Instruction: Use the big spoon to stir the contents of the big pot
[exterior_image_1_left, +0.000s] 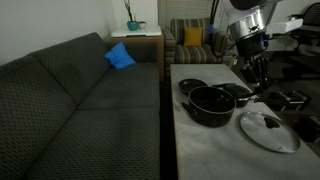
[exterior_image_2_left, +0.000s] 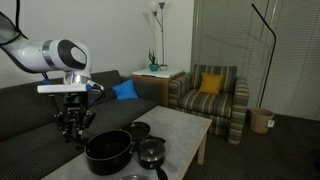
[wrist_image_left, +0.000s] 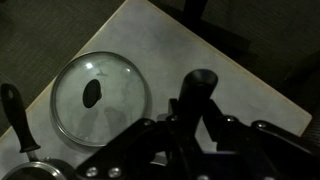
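The big pot (exterior_image_1_left: 211, 105) is a wide black pot on the pale table, also seen in an exterior view (exterior_image_2_left: 108, 152). My gripper (exterior_image_1_left: 258, 72) hangs above the table just beside the pot, on the glass lid's side; an exterior view (exterior_image_2_left: 70, 127) shows it beside the pot's rim. In the wrist view my gripper (wrist_image_left: 195, 118) is shut on a black rod-like handle, the big spoon (wrist_image_left: 201, 86). The spoon's bowl is hidden. The spoon's lower end is in the pot.
A round glass lid (exterior_image_1_left: 268, 131) with a steel rim (wrist_image_left: 100, 95) lies on the table below my gripper. A smaller black pot (exterior_image_2_left: 151, 153) and a black pan (exterior_image_1_left: 193, 86) stand by the big pot. A long black handle (wrist_image_left: 12, 115) shows at left. A sofa (exterior_image_1_left: 80, 100) and a striped armchair (exterior_image_2_left: 210, 90) flank the table.
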